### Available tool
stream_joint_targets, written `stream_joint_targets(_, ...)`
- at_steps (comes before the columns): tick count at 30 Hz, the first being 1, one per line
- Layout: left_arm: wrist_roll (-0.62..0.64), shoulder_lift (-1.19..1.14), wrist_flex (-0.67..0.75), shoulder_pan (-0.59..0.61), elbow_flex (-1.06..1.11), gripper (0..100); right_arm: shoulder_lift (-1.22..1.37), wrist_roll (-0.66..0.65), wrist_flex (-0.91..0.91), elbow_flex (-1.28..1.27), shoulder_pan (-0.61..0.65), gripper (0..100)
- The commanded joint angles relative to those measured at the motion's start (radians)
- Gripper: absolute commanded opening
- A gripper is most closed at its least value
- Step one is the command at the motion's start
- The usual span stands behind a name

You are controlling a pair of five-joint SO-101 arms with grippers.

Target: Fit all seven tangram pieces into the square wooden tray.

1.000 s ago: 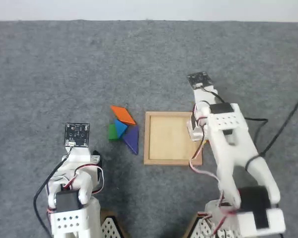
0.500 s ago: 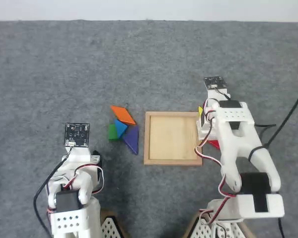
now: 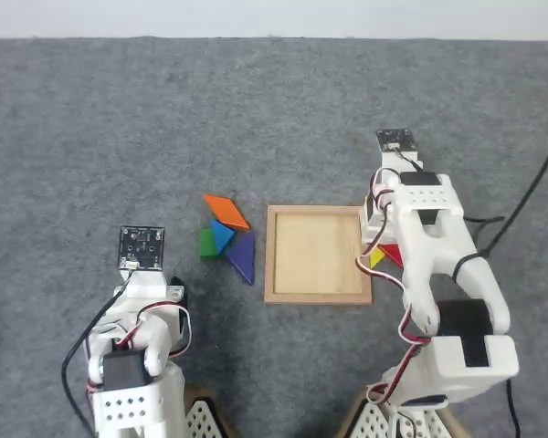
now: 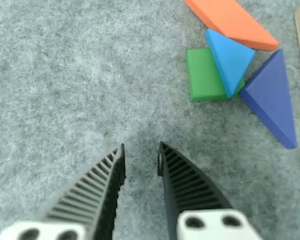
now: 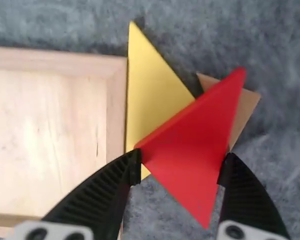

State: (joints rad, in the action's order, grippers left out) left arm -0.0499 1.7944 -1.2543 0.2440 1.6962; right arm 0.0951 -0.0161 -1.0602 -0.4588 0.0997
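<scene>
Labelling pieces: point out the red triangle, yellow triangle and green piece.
red triangle [image 5: 195, 155]: right wrist view, face centre.
yellow triangle [image 5: 150, 95]: right wrist view, bare face.
green piece [image 4: 197, 75]: left wrist view, uncovered side.

In the high view, the red triangle [image 3: 392, 256] and yellow triangle [image 3: 376, 260] are largely covered by the right arm [image 3: 429, 246]. In the right wrist view, a tan piece [image 5: 244, 110] is mostly buried under the red triangle, so its shape cannot be told. In the left wrist view, the green square [image 4: 202, 75] is partly overlapped by the blue triangle [image 4: 229, 52], and the orange piece [image 4: 230, 20] is clipped by the frame.
</scene>
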Motion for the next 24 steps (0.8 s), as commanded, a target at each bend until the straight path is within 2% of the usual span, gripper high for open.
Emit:
stream_joint_targets(1, 0.011, 0.023, -0.006, 0.000, -0.012, 10, -0.073, 0.018, 0.007, 0.012, -0.008, 27.3)
stream_joint_targets(6, 0.011, 0.023, -0.006, 0.000, -0.012, 10, -0.168, 0.018, -0.028, 0.017, -0.005, 27.3)
stream_joint_targets(11, 0.011, 0.023, -0.006, 0.000, -0.012, 10, -0.196, 0.018, -0.028, 0.011, 0.059, 27.3)
stream_joint_targets(19, 0.011, 0.023, -0.006, 0.000, -0.012, 10, -0.038, 0.011, -0.024, 0.017, 0.065, 27.4)
stream_joint_targets(24, 0.011, 0.023, -0.006, 0.000, -0.012, 10, -0.004, 0.009, -0.047, 0.011, 0.005, 27.4)
